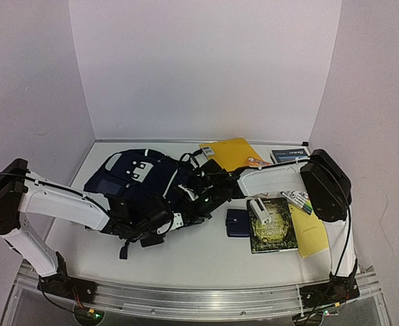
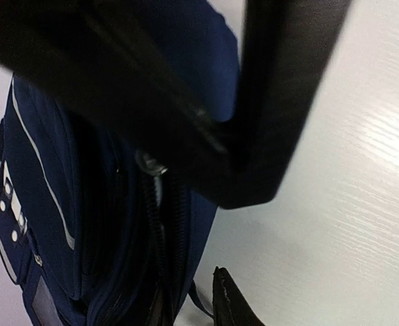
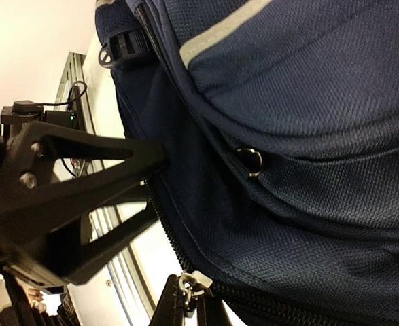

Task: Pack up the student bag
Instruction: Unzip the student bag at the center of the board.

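Two grippers are found at the zip edge of the student bag (image 1: 128,176), which is laid flat on the table (image 1: 185,265), left of centre. The step in hand is judged to be opening the main zip, since the loose items are all outside the bag.

The right gripper (image 3: 187,307) is seen closed tight on the zip pull (image 3: 187,282). The left gripper (image 3: 157,183) has its fingers apart, tips against the bag's edge fabric; a pinch is not confirmed.

Next move, est.: fabric to be pinned by the left gripper while the pull is drawn along the teeth w/ steady tension.

Right of the bag, a wallet (image 1: 238,222), book (image 1: 272,229) and markers (image 1: 298,200) are laid close. A yellow folder (image 1: 233,151) is set behind-right. Room is tight on that side. Open room is offered only in front of the bag, toward the table's near edge.
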Robot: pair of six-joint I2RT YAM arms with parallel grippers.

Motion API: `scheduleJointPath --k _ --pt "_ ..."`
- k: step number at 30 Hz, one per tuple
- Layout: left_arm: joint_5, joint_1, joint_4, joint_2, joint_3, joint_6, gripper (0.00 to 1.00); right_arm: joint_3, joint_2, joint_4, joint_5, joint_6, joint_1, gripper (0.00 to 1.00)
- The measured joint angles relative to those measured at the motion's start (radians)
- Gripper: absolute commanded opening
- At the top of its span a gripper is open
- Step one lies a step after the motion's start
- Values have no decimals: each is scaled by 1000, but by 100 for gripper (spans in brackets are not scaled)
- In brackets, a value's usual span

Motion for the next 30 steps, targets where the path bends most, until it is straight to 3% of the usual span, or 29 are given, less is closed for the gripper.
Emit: scheduleJointPath --k 3,14,23,26,30 --pt "-6 19 -2 15 0 -17 1 -24 0 13 -5 -2 -8 0" --pt "7 86 -47 -84 -13 -55 0 -140 -62 90 -44 -58 -90 0" --pt "26 217 -100 -215 -54 -29 0 -168 -92 153 -46 -122 -109 0" --pt "28 238 -110 -202 -46 -25 9 -168 -92 172 -45 -127 -97 0" --pt "2 243 -202 -177 -11 -38 43 -169 -92 139 -40 -125 -60 0"
